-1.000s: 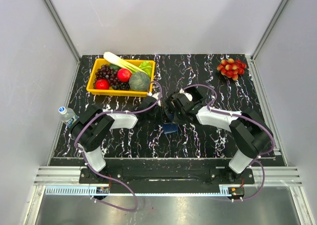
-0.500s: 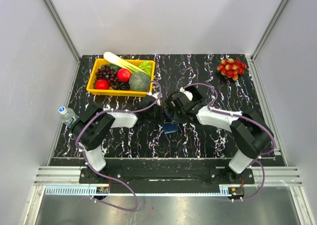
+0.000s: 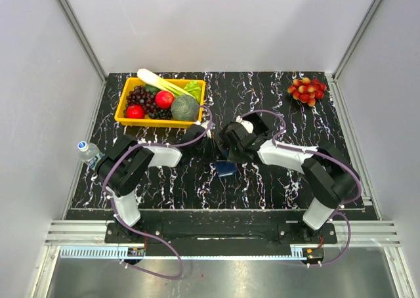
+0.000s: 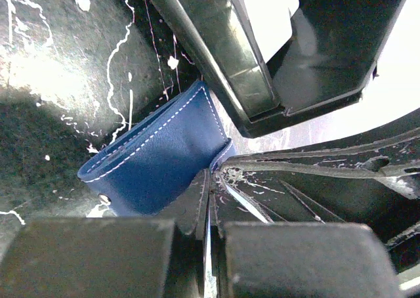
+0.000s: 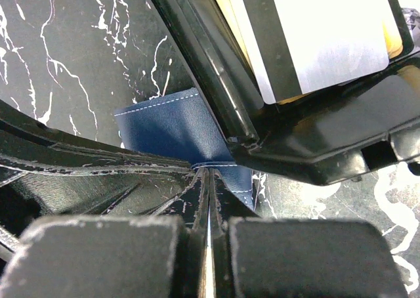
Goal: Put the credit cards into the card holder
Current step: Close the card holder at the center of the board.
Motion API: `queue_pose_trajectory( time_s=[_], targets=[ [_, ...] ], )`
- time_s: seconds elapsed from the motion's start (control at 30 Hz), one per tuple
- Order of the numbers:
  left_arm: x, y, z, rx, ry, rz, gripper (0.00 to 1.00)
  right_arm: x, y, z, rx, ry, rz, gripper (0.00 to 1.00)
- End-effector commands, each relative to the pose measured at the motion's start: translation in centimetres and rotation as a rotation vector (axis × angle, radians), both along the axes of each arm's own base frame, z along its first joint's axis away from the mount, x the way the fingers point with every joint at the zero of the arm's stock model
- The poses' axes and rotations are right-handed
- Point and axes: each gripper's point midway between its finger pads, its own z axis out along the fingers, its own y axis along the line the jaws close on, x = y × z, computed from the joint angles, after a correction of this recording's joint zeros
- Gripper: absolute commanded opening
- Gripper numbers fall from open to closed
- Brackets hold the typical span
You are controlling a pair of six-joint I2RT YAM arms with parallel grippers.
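Note:
The dark-blue card holder (image 3: 226,169) lies mid-table between my two grippers, its stitched leather plain in the left wrist view (image 4: 154,163) and the right wrist view (image 5: 172,128). My left gripper (image 4: 211,180) is shut, its tips pinching one edge of the holder. From the other side my right gripper (image 5: 209,173) is shut on the holder's seam. Just behind the holder stands a black tray (image 5: 216,94) with the credit cards in it: a silver-white card with a dark stripe (image 5: 328,32) on top of an orange one (image 5: 396,43). In the top view my right gripper partly hides the tray.
A yellow basket (image 3: 128,121) of fruit and vegetables stands at the back left. A cluster of red fruit (image 3: 306,90) lies at the back right. A small water bottle (image 3: 87,151) sits at the table's left edge beside the left arm.
Both grippers have edged slightly left while staying shut on the card holder. The holder's outline has shifted a little and looks more bent.

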Motion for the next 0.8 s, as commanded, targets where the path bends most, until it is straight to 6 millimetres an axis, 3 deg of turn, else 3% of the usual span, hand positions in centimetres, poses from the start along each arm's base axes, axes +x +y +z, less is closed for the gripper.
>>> queue_pose_trajectory(
  time_s=[0.0, 0.27, 0.77],
  targets=[
    [-2.3, 6.6, -8.8, 0.343, 0.142, 0.088, 0.00, -1.0, 1.7, -1.4, -0.006, 0.040, 0.043, 0.00],
    [-2.9, 7.4, -10.1, 0.373, 0.165, 0.085, 0.00, -1.7, 2.2, -3.4, -0.073, 0.089, 0.069, 0.00],
    [-3.7, 5.6, -8.0, 0.270, 0.081, 0.017, 0.00, -1.4, 2.7, -0.7, -0.036, -0.020, 0.075, 0.00]
  ],
)
